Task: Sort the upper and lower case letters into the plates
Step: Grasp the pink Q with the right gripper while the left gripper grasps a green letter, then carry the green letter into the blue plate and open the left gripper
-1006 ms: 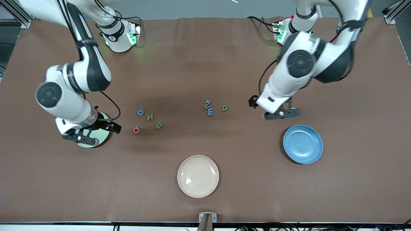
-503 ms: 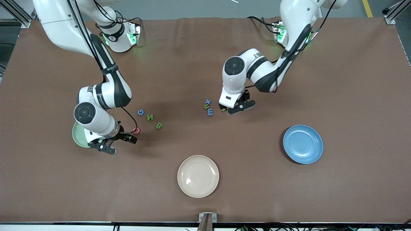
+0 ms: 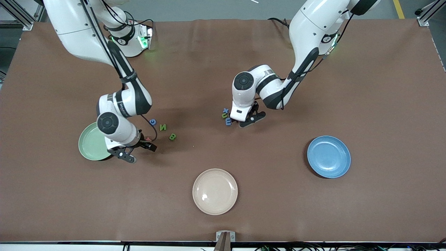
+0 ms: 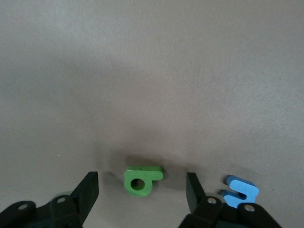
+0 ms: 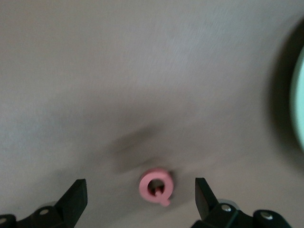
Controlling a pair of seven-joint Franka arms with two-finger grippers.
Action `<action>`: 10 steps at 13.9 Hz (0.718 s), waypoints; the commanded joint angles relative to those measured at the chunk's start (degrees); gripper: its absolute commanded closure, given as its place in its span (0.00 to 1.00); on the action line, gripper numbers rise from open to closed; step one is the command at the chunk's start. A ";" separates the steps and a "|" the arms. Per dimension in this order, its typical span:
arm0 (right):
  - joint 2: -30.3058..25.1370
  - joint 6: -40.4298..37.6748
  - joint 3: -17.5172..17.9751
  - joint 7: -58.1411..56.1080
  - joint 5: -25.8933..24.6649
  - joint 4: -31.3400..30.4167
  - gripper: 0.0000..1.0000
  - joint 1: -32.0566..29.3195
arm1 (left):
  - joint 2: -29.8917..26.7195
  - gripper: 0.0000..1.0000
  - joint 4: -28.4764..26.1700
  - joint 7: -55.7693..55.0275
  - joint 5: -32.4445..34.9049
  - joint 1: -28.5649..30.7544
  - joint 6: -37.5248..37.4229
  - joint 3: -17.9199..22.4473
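Note:
Low over the table, my left gripper (image 4: 142, 189) is open, its fingers on either side of a green lower case letter (image 4: 142, 179) with gaps both sides. A blue letter (image 4: 241, 191) lies beside it. In the front view that gripper (image 3: 246, 120) sits next to the blue x (image 3: 225, 111), green u (image 3: 224, 115) and blue m (image 3: 228, 121). My right gripper (image 5: 140, 190) is open around the pink Q (image 5: 156, 185), beside the mint green plate (image 3: 89, 146). The blue G (image 3: 152, 122), green N (image 3: 162, 127) and green B (image 3: 172, 136) lie close by. The blue plate (image 3: 329, 157) holds nothing.
A cream-beige plate (image 3: 215, 191) lies nearer the front camera, midway along the table. Brown cloth covers the whole table. The mint plate's rim (image 5: 298, 104) shows at the edge of the right wrist view.
The left gripper came from beside the blue plate down over the green letter, its jaws narrowing a little. The right gripper left the mint plate and came over the pink Q.

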 commanded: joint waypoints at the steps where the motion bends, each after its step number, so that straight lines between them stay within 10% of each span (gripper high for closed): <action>1: -1.21 1.63 -0.19 1.80 0.45 -3.12 0.00 0.22 | 0.98 0.30 1.29 -1.73 1.09 -0.61 0.12 0.28; 7: -0.68 2.07 -0.19 1.80 0.45 -4.01 0.14 -0.31 | -0.07 1.00 1.47 -4.46 1.00 1.49 -0.49 0.54; 10: -0.42 2.07 -0.19 1.80 0.45 -4.09 0.27 -0.31 | -4.53 1.00 1.55 -2.27 1.18 5.34 -2.41 0.72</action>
